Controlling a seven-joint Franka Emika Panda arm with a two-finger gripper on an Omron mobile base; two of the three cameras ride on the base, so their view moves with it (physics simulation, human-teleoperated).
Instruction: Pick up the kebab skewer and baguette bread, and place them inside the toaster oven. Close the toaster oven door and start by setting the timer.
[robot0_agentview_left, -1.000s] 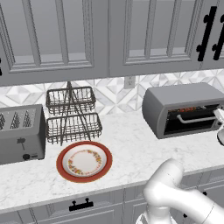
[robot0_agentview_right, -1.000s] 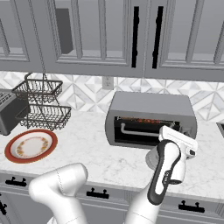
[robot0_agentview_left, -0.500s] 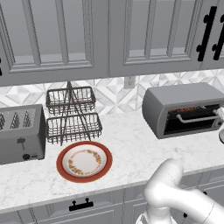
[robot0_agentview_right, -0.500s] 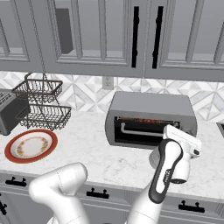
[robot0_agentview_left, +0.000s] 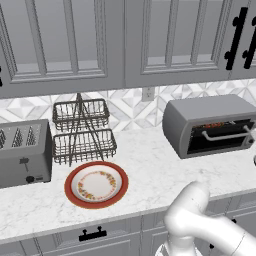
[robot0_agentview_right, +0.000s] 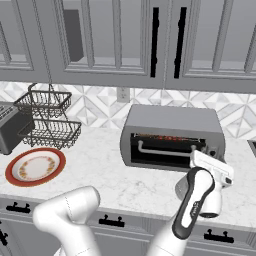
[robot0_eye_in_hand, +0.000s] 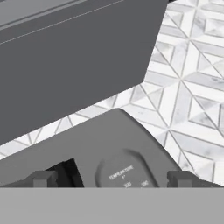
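Note:
The toaster oven (robot0_agentview_right: 172, 131) stands on the counter at the right, also seen as a grey box (robot0_agentview_left: 207, 122) from the left. The toaster oven door (robot0_agentview_right: 162, 152) is up and closed, its silver bar handle (robot0_agentview_left: 227, 135) across the dark glass. A thin reddish strip glows behind the glass. The kebab skewer and the baguette bread are hidden. My gripper (robot0_agentview_right: 210, 165) hovers in front of the oven's right end. In the hand view my gripper (robot0_eye_in_hand: 110, 178) is open, its fingertips (robot0_eye_in_hand: 41, 178) set wide to either side of a round dial (robot0_eye_in_hand: 124, 170) with white lettering.
An empty red-rimmed plate (robot0_agentview_left: 70, 192) lies on the counter left of centre. Behind it stands a two-tier wire rack (robot0_agentview_left: 82, 132), and a grey slot toaster (robot0_agentview_left: 22, 152) sits at the far left. Cabinets hang above and drawers (robot0_agentview_right: 112, 220) run below the counter edge.
My hand has drifted a little to the right and lower, toward the oven's right end. The jaws stay open and nothing else has moved.

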